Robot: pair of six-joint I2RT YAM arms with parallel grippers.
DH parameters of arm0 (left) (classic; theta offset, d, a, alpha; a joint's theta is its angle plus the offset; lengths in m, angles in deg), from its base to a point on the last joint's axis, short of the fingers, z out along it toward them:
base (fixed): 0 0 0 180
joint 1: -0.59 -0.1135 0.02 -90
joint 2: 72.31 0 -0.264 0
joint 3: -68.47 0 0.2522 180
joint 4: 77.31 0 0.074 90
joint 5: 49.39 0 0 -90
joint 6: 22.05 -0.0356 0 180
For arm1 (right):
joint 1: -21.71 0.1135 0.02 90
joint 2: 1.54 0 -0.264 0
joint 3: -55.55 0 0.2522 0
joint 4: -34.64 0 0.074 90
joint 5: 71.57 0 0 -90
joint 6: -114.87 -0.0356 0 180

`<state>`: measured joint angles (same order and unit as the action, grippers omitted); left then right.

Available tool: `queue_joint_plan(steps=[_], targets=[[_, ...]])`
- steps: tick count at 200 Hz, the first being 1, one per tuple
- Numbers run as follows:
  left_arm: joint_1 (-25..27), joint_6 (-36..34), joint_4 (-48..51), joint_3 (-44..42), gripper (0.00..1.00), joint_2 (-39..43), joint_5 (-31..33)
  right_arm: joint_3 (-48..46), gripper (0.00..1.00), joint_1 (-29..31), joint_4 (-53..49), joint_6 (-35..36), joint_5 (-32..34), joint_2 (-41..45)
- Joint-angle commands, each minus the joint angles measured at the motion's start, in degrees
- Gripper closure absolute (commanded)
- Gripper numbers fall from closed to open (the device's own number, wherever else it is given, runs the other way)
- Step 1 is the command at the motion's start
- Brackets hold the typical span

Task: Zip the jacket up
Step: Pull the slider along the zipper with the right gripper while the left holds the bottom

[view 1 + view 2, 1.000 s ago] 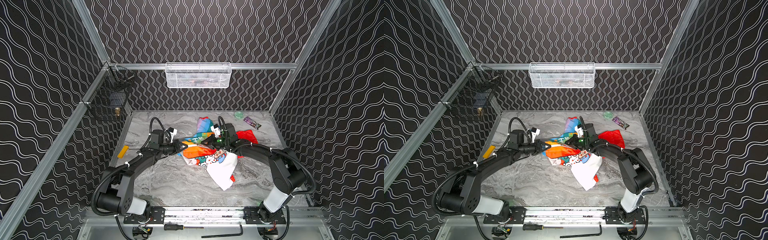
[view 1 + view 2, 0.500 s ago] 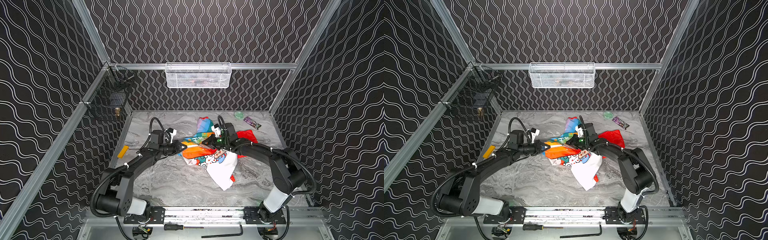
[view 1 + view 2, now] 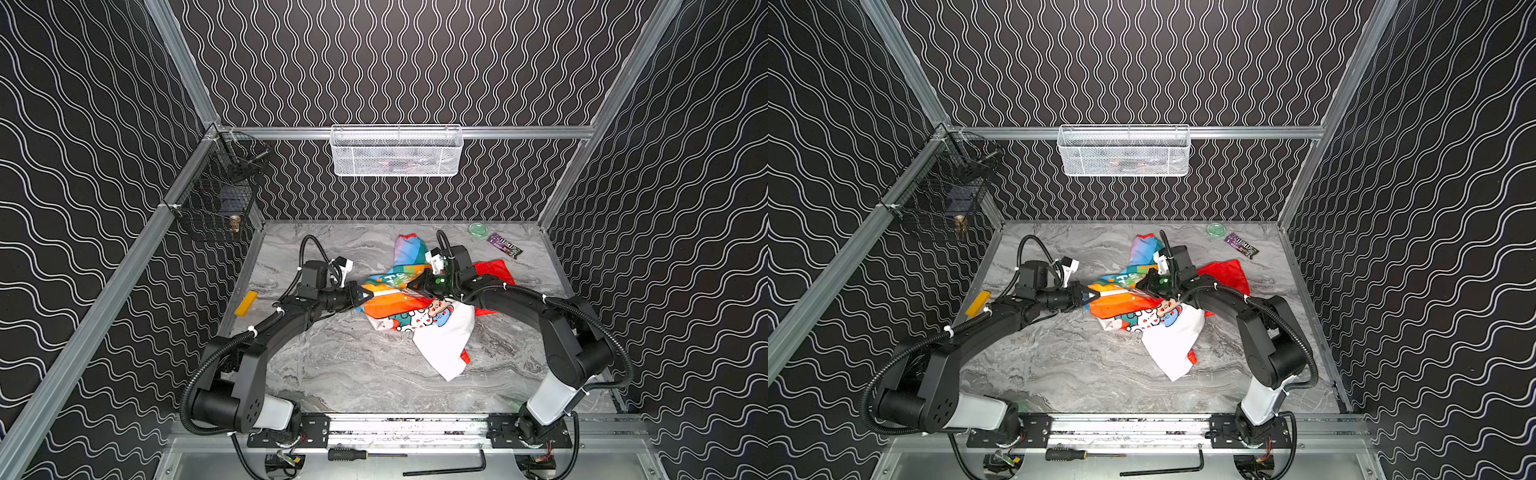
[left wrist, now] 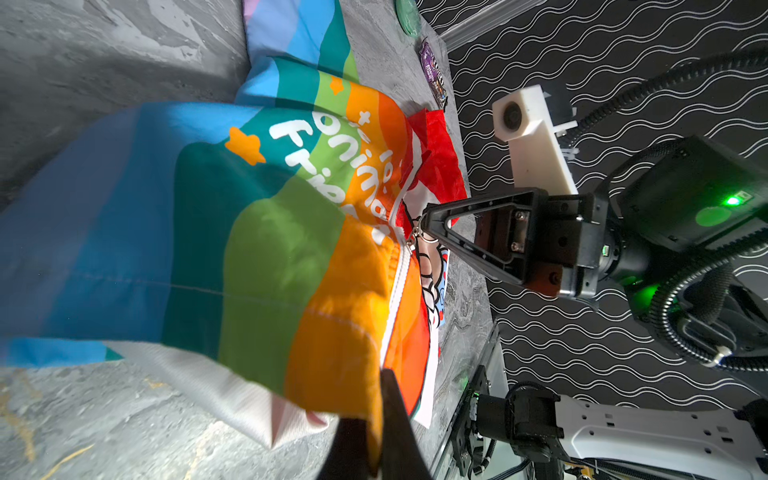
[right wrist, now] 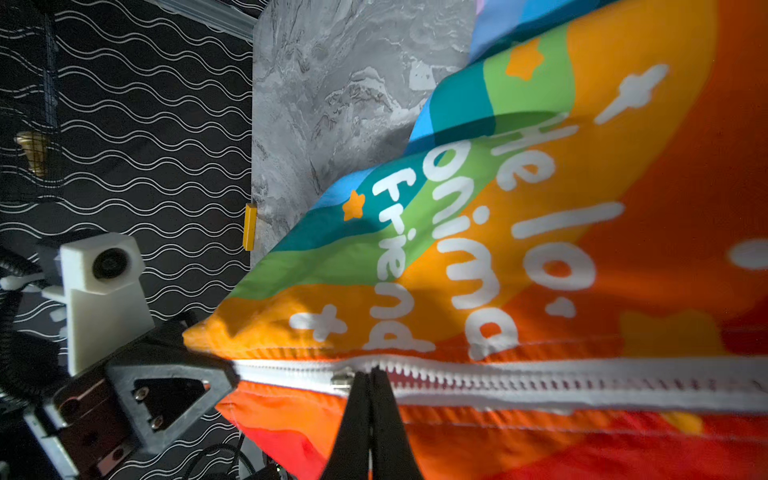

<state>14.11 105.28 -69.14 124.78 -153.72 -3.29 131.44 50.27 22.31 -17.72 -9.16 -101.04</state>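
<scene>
The jacket [image 3: 399, 305] lies crumpled on the marble table [image 3: 332, 374], in front of and below the white mesh basket [image 3: 397, 151]. Its white zipper [image 5: 540, 380] stretches straight between both arms. The right gripper [image 5: 371, 376] has its jaws pressed together on the zipper pull [image 5: 343, 380]. The left gripper [image 3: 368, 296], jaws nearly closed, clamps the orange hem corner at the zipper's end.

place: robot test cell | cues: aluminium frame [image 3: 519, 132], patterned walls [image 3: 395, 62], marble-look tabletop [image 3: 353, 365]

Jacket [image 3: 415, 309] lies on table [image 3: 353, 374], left tool [image 3: 368, 296] at its left edge.
</scene>
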Motion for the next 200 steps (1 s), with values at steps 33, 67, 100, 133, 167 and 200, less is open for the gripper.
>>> queue_joint_plan(steps=[33,67,100,133,167,200], targets=[[-0.08,-1.71,1.01,0.22,1.0,0.87,0.51,0.28,1.0,-0.87,-2.11,1.92,2.88,1.13],[-0.1,-1.51,0.91,0.26,1.0,0.72,0.62,-0.22,1.0,-1.51,-2.38,2.38,3.08,1.58],[-0.12,-1.73,1.28,0.52,1.0,0.72,0.58,-0.61,1.0,-2.27,-2.97,2.86,3.34,1.98],[-0.14,-1.88,1.63,0.59,1.0,0.72,0.73,-1.21,1.0,-3.19,-3.63,3.43,3.62,2.63],[-0.11,-1.88,1.45,0.6,1.0,0.63,0.58,-2.05,1.0,-5.24,-4.11,3.89,3.56,3.48],[-0.07,-1.91,1.57,0.74,1.0,0.48,0.59,-2.54,1.0,-6.04,-4.42,4.26,3.47,3.86]])
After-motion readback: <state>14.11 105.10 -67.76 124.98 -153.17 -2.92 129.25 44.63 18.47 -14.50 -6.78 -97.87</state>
